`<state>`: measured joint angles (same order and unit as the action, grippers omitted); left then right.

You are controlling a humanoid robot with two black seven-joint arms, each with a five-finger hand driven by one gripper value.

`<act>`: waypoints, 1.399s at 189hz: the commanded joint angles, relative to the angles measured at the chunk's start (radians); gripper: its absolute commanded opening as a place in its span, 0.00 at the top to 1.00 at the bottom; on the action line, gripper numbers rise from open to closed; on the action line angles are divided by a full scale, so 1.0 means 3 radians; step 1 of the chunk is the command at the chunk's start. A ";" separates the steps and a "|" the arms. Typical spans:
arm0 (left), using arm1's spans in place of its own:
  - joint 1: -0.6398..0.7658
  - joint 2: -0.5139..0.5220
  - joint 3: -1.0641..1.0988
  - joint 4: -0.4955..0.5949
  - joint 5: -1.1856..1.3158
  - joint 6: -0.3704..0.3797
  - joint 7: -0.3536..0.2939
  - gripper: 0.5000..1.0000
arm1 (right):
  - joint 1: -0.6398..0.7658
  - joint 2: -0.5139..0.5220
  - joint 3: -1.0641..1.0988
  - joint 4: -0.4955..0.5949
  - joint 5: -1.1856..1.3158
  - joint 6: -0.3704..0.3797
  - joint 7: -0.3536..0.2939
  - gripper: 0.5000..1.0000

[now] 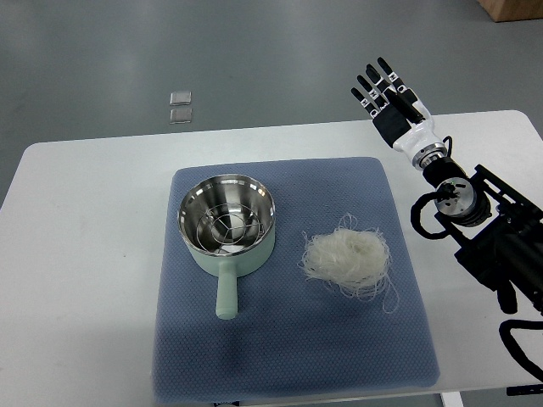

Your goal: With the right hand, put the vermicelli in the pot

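On the near half of the blue mat (288,356) we see plenty of bare, dimpled fabric, and the mat itself lies flat on the white table (76,254). Moving up, we come to the vermicelli (346,259), a loose pale nest of strands resting on the mat's right side, a few stray threads trailing off toward the near right. Just to its left sits the pot (226,222), pale green outside and shiny steel inside, with its stubby handle pointing back toward us; there's a wire rack lying in the bottom. Pot and noodles are near each other but not touching. Over on the right, our black arm comes in from the edge, and the right hand (392,102) hovers out past the far right corner of the mat, fingers stretched straight and apart, holding nothing. It's well clear of the vermicelli. Farthest away, on the grey floor beyond the table, we spot two small clear squares (180,107).
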<state>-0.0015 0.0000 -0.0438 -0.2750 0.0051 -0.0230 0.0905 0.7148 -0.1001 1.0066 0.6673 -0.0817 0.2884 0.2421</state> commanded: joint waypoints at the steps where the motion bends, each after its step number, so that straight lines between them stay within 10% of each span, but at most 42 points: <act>1: 0.0000 0.0000 -0.0002 0.0007 -0.0002 0.0000 0.0000 0.00 | 0.0010 -0.0040 -0.0016 0.0000 -0.0127 0.0010 -0.0009 0.14; 122: -0.0015 0.0000 0.0008 -0.0096 0.0003 -0.0010 0.0000 0.00 | 0.1620 -0.1303 -0.2787 0.0644 -0.2811 0.0327 -0.0214 0.14; 183: -0.0026 0.0000 0.0003 -0.0121 0.0009 -0.0010 0.0000 0.00 | 0.3211 -0.1333 -0.4930 0.1222 -0.2801 0.1075 -0.0331 0.14; 265: -0.0026 0.0000 -0.0002 -0.0121 0.0003 -0.0010 0.0000 0.00 | 0.3160 -0.1446 -0.4951 0.1774 -0.1952 0.1075 -0.0372 0.14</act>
<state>-0.0094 0.0000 -0.0438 -0.3114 0.0062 -0.0261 0.0905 1.7061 -0.5371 -0.4822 1.1988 -0.6744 0.6109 0.1292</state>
